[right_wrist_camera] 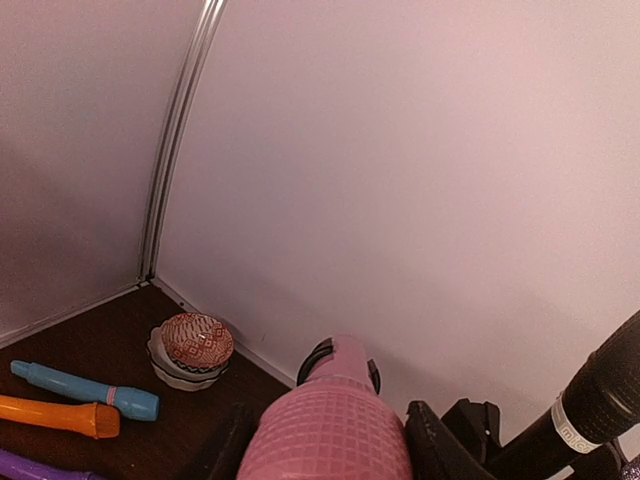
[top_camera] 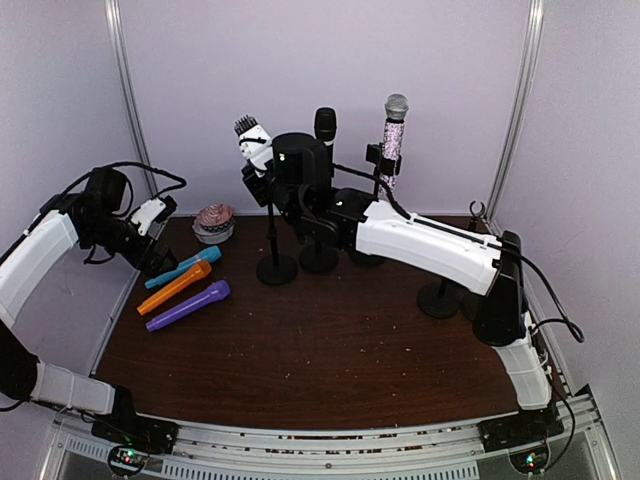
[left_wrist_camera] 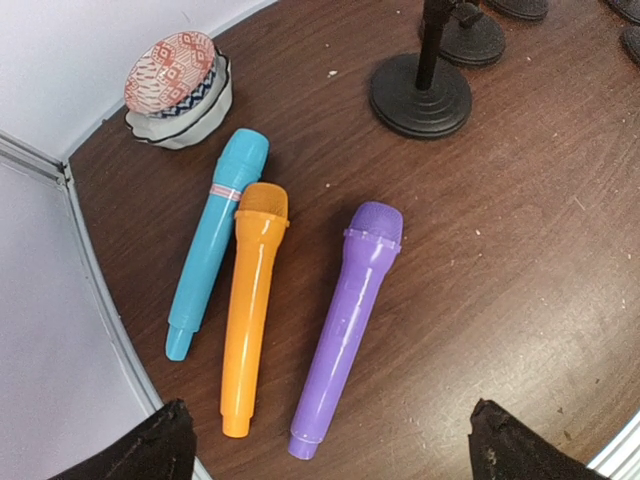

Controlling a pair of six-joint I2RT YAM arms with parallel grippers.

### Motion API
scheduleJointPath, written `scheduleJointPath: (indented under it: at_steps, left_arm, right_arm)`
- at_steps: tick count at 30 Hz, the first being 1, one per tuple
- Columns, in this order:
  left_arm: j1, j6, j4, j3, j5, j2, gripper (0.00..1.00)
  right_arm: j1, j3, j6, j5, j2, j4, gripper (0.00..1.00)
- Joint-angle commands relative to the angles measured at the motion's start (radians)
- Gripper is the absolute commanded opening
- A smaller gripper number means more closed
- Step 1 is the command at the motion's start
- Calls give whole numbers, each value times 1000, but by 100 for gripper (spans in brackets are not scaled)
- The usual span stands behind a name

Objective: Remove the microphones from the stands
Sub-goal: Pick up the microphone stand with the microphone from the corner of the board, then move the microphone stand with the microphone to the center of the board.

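One pink microphone (right_wrist_camera: 335, 400) with a grid-textured head stands at the back of the tabletop (top_camera: 330, 350), close to the rear wall, seated in the black ring clip (right_wrist_camera: 316, 360) of its stand. It is not off the stand. My right end effector (right_wrist_camera: 330, 450) is around it, with a dark finger (right_wrist_camera: 232, 445) close against one side of the head and the other finger close against the opposite side. They are clamping it. From above, my right wrist hides the pink microphone completely. Just to its right stands a black microphone (right_wrist_camera: 600, 390) with a pale band, tilted in its own holder. Farther right, a glittery microphone (top_camera: 392, 140) with a silver head stands upright. My left end effector (left_wrist_camera: 325, 455) hangs with its fingers spread wide, gripping nothing. Below it, three toy microphones lie side by side near the tabletop's left edge: a teal microphone (left_wrist_camera: 212, 240), an orange microphone (left_wrist_camera: 250, 300) and a purple microphone (left_wrist_camera: 350, 310). Behind them sits a small patterned bowl (left_wrist_camera: 180, 90).
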Motion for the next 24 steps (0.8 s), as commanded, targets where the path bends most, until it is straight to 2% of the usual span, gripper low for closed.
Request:
scheduleJointPath:
  at_steps: [1, 12, 24]
  left_arm:
    - [8, 12, 2, 13, -2, -15, 98]
    - [8, -2, -6, 29, 4, -3, 98]
    - [7, -14, -12, 50, 18, 8, 98]
  right_arm:
    - [2, -4, 16, -23, -31, 23, 30]
    - [39, -106, -30, -45, -157, 62, 22]
    - [107, -447, -38, -65, -426, 139, 13]
